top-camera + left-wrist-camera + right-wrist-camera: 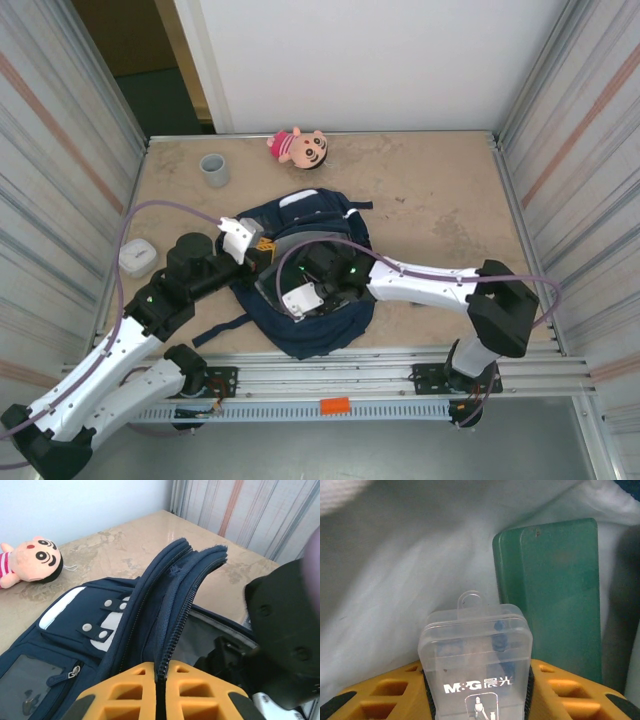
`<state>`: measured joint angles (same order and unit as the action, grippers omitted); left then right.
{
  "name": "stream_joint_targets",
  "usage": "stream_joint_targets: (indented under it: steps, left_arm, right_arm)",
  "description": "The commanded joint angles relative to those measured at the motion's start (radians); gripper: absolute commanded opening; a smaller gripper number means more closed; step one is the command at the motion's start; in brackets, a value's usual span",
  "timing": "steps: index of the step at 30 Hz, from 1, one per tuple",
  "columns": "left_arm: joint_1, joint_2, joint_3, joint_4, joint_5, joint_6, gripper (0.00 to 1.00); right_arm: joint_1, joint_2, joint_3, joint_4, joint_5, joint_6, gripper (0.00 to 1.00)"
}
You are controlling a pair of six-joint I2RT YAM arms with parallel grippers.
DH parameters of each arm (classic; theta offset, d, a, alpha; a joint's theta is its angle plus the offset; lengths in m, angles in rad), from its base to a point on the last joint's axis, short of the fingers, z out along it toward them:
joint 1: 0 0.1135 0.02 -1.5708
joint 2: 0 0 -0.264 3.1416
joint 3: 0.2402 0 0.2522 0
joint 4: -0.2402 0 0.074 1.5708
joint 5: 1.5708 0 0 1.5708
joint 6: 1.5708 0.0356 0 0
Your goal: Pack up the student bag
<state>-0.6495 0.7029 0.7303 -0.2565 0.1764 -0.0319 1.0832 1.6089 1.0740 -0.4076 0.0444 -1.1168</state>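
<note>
The bag (300, 335) lies open at the table's near edge, in the middle. Inside it, the right claw (477, 692) grips a clear plastic box (475, 645), just left of a green case (555, 595). The left claw (161, 680) is closed tight on the bag's zipper edge. A doll (300, 147) lies at the far edge.

student bag (315, 335): mid-tabletop (440, 200)
doll (299, 147): behind the bag
cup (214, 170): behind it, leftward
small case (136, 257): left of it
box (476, 665), flat case (555, 595): inside it, side by side
</note>
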Motion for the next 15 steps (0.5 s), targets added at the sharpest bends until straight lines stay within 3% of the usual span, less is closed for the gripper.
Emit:
stream_joint_targets:
  steps: [1,8,15]
  left_arm:
    - [0.002,-0.013,0.080,0.136,0.078,-0.018,0.07]
    - [0.002,-0.008,0.086,0.158,0.115,-0.010,0.07]
    - [0.002,-0.009,0.085,0.120,0.048,0.006,0.07]
  right_arm:
    - [-0.023,0.046,0.048,0.066,-0.026,-0.044,0.42]
    - [-0.061,0.153,0.100,0.180,0.017,-0.064,0.45]
    - [-0.070,0.077,0.088,0.139,-0.047,-0.021,0.53]
